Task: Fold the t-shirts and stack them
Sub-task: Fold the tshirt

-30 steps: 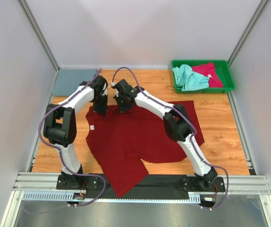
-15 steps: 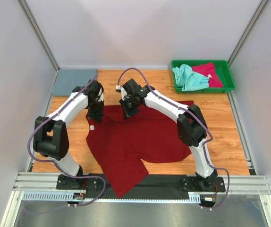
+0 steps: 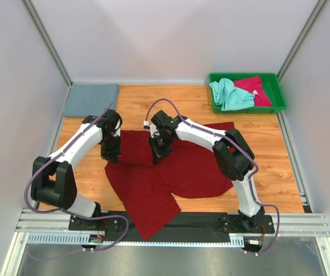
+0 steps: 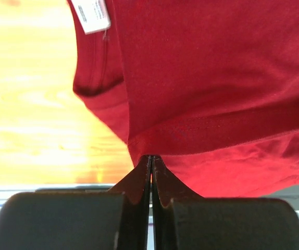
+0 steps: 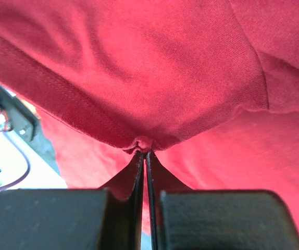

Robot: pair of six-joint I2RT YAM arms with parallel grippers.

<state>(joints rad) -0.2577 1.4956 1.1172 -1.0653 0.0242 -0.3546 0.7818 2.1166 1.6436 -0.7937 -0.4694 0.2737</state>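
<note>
Top camera high, wide; wrist cameras close, sharing shirt (image 3: 171, 172).

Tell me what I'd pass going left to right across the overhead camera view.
Slate grey-blue t-shirt → left tool → right tool → mint green t-shirt → pinkish-red t-shirt. The dark red t-shirt, pinched by both tools, spans the middle, so it is left out.

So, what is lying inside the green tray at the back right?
Inside the green tray lie two crumpled shirts: a mint green shirt on the left, a pinkish-red shirt on the right. Anything beneath them is covered.
</note>
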